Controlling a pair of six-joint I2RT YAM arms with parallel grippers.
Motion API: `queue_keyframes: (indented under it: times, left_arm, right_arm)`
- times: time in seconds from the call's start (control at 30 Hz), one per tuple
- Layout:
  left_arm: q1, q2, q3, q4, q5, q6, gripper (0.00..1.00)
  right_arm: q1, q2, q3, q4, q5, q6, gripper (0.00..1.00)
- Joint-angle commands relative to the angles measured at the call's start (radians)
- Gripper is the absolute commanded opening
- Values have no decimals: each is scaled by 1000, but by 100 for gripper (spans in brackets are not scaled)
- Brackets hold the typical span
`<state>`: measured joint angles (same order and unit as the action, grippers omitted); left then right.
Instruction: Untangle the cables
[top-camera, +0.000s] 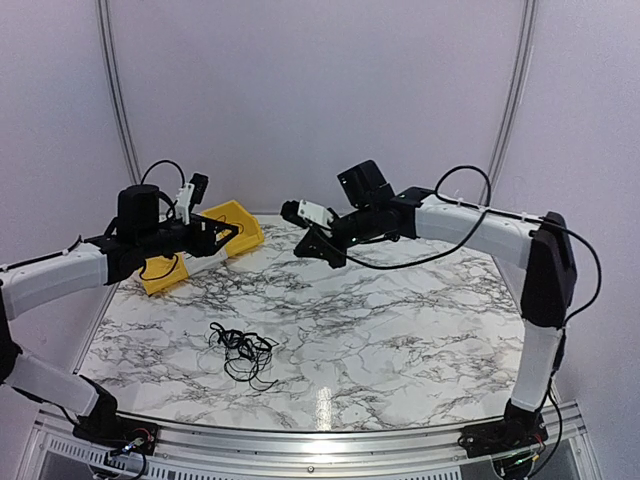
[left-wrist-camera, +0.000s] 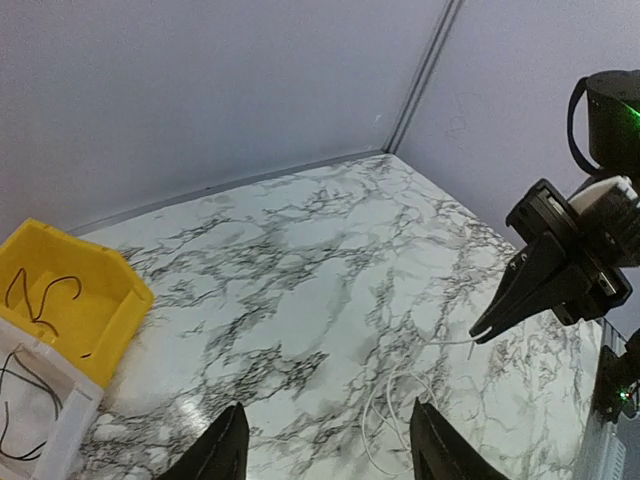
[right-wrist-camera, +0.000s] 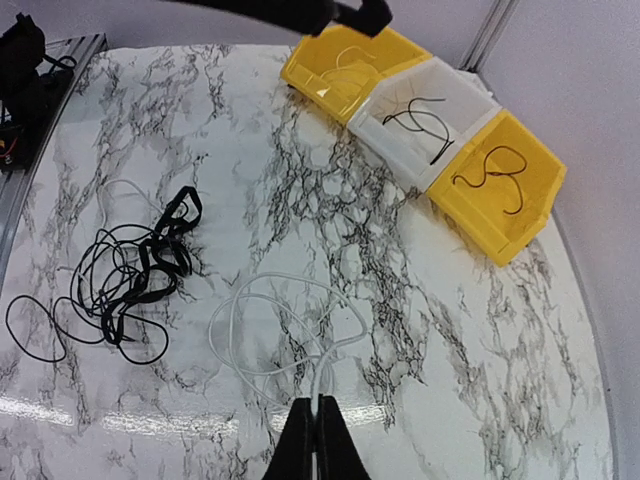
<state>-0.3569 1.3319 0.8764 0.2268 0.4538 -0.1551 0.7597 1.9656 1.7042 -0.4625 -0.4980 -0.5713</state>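
Note:
The cables (top-camera: 240, 350) lie as a tangle of thin black loops on the marble table (top-camera: 400, 330), near the front left; in the right wrist view the cables (right-wrist-camera: 130, 270) are at the left. A thin white cable (right-wrist-camera: 270, 320) loops beside them, and my right gripper (right-wrist-camera: 317, 402) is shut on a strand of it. From above, the right gripper (top-camera: 330, 255) hangs over the table's far middle. My left gripper (left-wrist-camera: 328, 405) is open and holds nothing; the white cable (left-wrist-camera: 390, 410) lies below the right one. The left gripper (top-camera: 228, 233) hovers by the bins.
At the back left stands a row of bins: a yellow bin (right-wrist-camera: 340, 70), a white bin (right-wrist-camera: 430, 120) and another yellow bin (right-wrist-camera: 500, 180), each with a thin wire inside. The left wrist view shows the right gripper (left-wrist-camera: 482, 333) close by.

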Motion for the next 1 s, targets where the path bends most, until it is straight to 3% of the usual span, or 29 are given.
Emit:
queue_keyframes:
  times: [0.0, 0.1, 0.23, 0.47, 0.77, 0.97]
  left_arm:
    - [-158, -75, 17, -16, -76, 81, 60]
    - [-257, -72, 39, -39, -184, 3, 63]
    - [-407, -81, -41, 65, -324, -45, 66]
    - [-579, 53, -93, 163, -754, -266, 61]
    - [-605, 228, -49, 238, -734, -336, 61]
    - [-604, 327, -18, 255, -796, -369, 58]
  right_arm:
    - [10, -138, -120, 14, 66, 10, 0]
    - [8, -232, -228, 54, 99, 19, 0]
    - [9, -329, -372, 136, 100, 42, 0]
    - [7, -361, -501, 226, 81, 33, 0]
    - [6, -381, -531, 254, 76, 29, 0]
    - [5, -426, -548, 265, 24, 30, 0]
